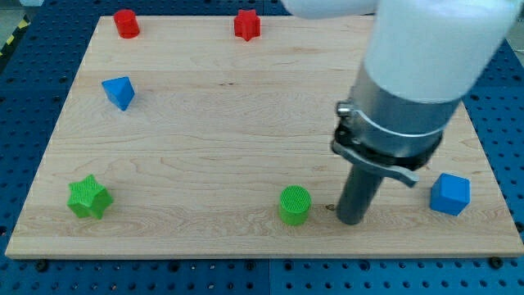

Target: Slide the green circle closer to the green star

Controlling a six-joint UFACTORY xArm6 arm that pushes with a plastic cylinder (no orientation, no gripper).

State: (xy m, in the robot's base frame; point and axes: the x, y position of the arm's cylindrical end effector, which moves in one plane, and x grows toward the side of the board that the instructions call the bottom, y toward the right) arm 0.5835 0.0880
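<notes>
The green circle (295, 204) stands near the board's bottom edge, a little right of centre. The green star (88, 197) sits at the bottom left of the board, far to the circle's left. My tip (351, 220) rests on the board just right of the green circle, a small gap apart from it. The arm's wide body covers the upper right of the view.
A blue cube (449, 194) lies right of my tip near the board's right edge. A blue triangular block (119, 92) sits at the upper left. A red cylinder (126, 23) and a red star (246, 24) sit along the top edge of the wooden board (205, 123).
</notes>
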